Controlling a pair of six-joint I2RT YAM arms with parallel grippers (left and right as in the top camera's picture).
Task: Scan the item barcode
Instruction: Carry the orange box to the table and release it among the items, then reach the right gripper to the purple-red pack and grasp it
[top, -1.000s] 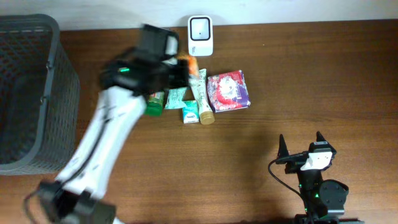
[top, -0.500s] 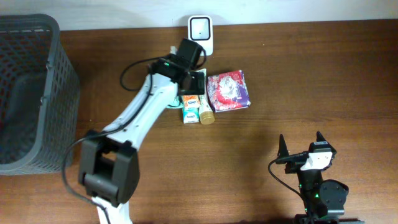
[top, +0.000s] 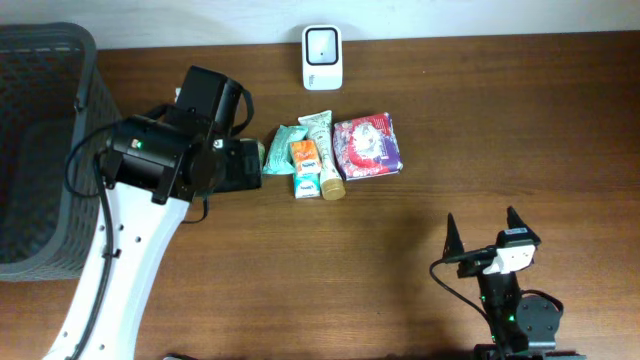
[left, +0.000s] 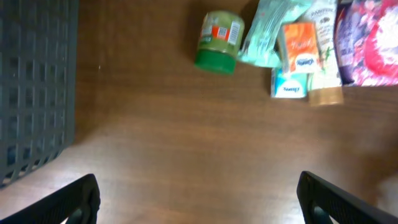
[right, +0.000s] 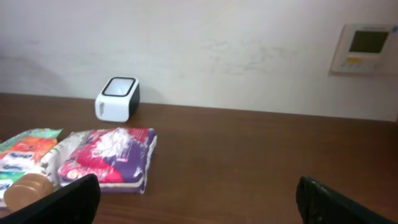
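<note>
Basket (top: 50, 40) at left edge, scanner (top: 322, 57) far edge, bare tabletop (top: 500, 120) right.

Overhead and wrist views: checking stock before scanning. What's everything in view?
scanner: one, white, back edge
basket: one, dark grey, far left
jar: one, green, cluster's left end
pouch: one, teal, beside jar
pack: one, orange, mid-cluster
box: one, white and blue, front of pack
tube: one, cream, right of pack
packet: one, red and purple, cluster's right end
left end effector: one, black, open, left of cluster
right end effector: one, black, open, front right
</note>
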